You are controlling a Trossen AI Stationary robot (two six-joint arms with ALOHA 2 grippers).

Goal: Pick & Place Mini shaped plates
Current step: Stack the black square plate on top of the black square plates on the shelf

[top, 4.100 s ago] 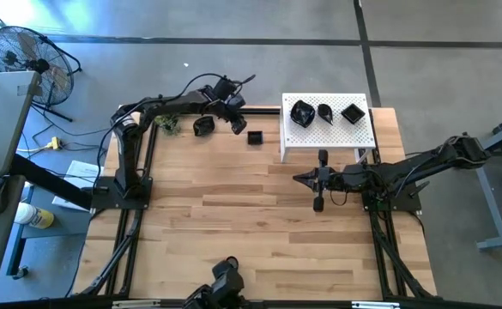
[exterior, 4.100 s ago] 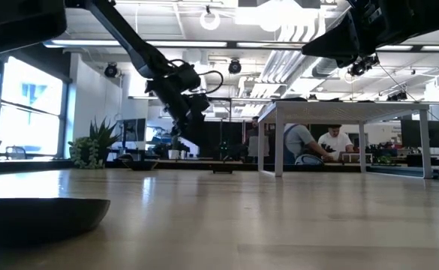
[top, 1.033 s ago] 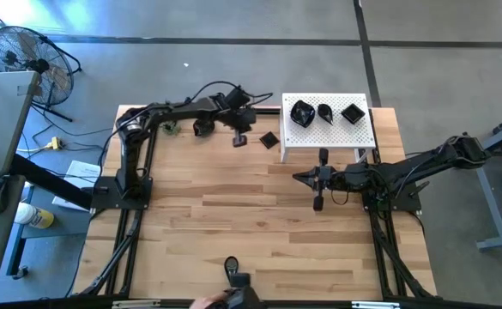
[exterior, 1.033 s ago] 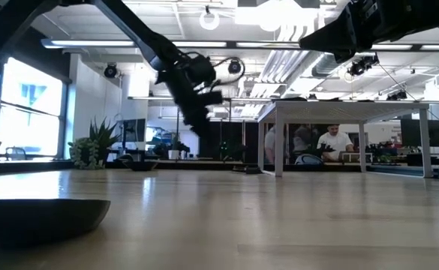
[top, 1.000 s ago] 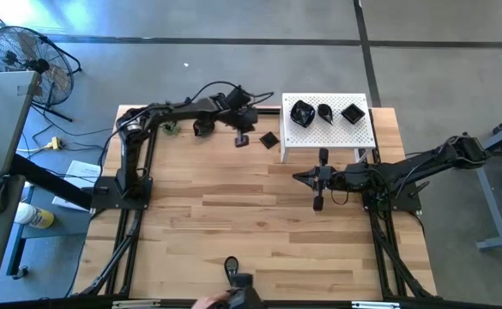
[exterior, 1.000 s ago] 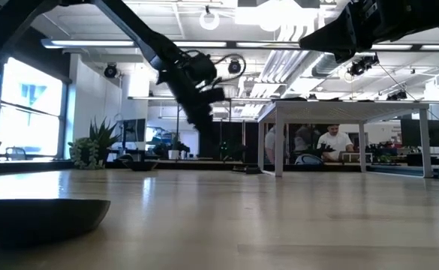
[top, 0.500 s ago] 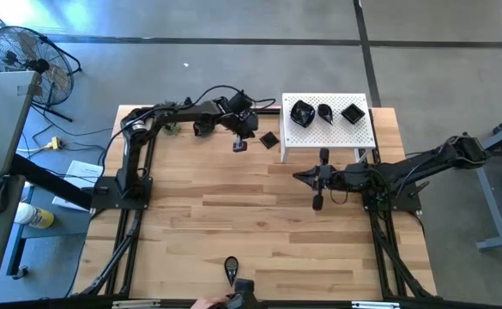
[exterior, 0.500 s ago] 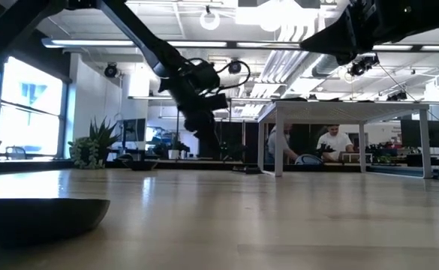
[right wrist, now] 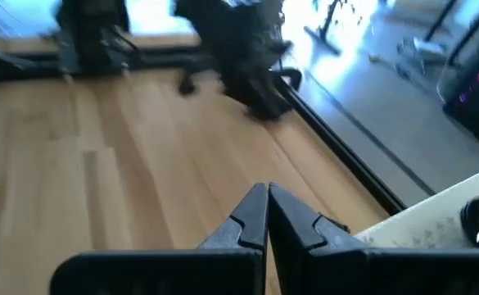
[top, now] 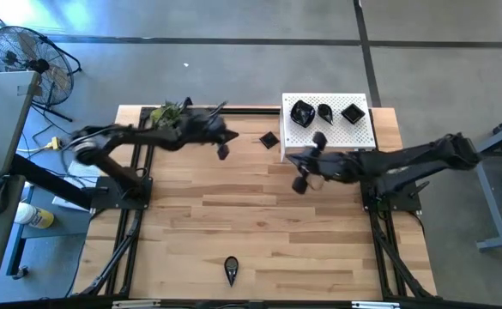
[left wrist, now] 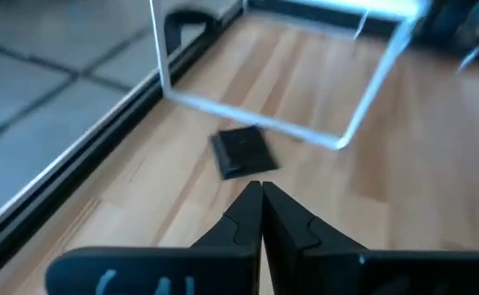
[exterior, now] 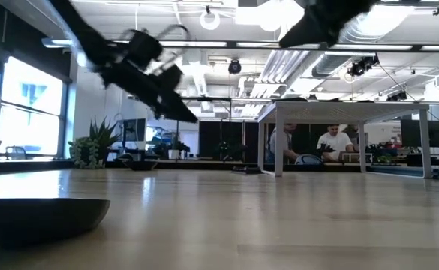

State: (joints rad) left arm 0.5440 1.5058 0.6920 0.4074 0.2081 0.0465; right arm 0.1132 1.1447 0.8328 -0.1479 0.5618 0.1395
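Observation:
Three glossy black mini shaped plates (top: 325, 112) sit on the white perforated platform (top: 366, 133) at the far right. A square plate (top: 269, 139) lies flat on the wood beside the platform, also in the left wrist view (left wrist: 243, 152). A teardrop plate (top: 231, 270) lies near the table's near edge; it looms dark in the low view (exterior: 39, 217). My left gripper (top: 223, 151) hovers shut, left of the square plate. My right gripper (top: 292, 161) hovers shut in front of the platform. Neither holds anything.
A small green plant (top: 166, 113) stands at the far left corner. The platform's white legs (left wrist: 362, 90) rise just beyond the square plate. Bare wood spreads across the table's middle (top: 251, 215). People sit in the room behind (exterior: 332, 142).
My left gripper has swung fast toward the table's left, away from the square plate, and has closed. My right gripper has moved toward the far left, nearer the platform's front corner and the square plate, also shut. The square plate has turned and shifted a little toward the platform; the other plates have stayed where they were.

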